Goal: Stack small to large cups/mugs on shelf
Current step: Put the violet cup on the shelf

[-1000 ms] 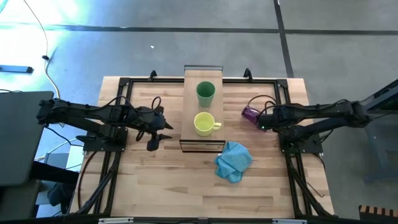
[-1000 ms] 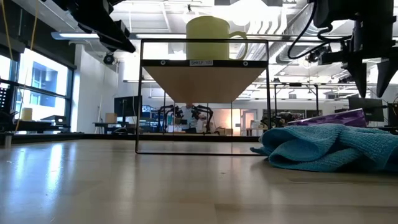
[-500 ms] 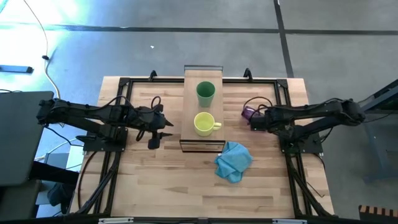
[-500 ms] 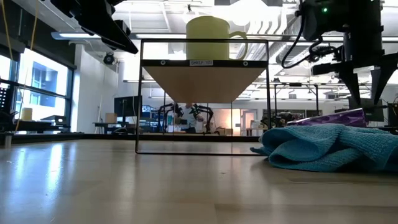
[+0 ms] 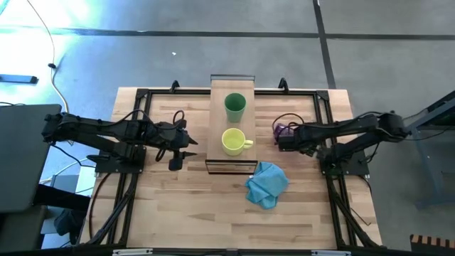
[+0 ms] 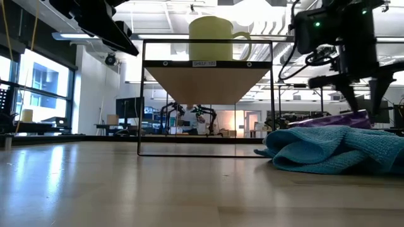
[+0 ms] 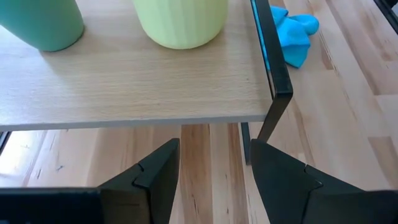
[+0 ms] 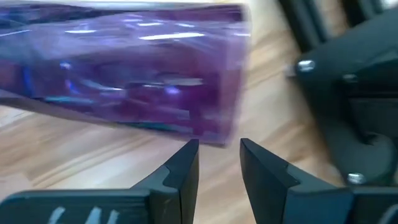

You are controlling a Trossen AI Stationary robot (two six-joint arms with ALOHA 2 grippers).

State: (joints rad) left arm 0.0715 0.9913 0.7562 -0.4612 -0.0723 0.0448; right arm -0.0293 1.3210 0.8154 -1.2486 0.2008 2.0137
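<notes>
Purple and translucent, the tumbler (image 5: 285, 129) is seen lying on its side on the table (image 5: 185, 213), right of centre in the high view, just right of the shelf (image 5: 232, 160). On the shelf the green cup (image 5: 235, 106) and the yellow mug (image 5: 233, 141) are stood, apart from each other. A blue cloth (image 5: 266, 183) is heaped on the table below the tumbler in that view, near the shelf's lower end. The right gripper (image 8: 217, 163) is lowered just beside the tumbler, its jaws partly open and nothing gripped. The left gripper (image 7: 211, 171) is held left of the shelf, jaws half open and empty.
</notes>
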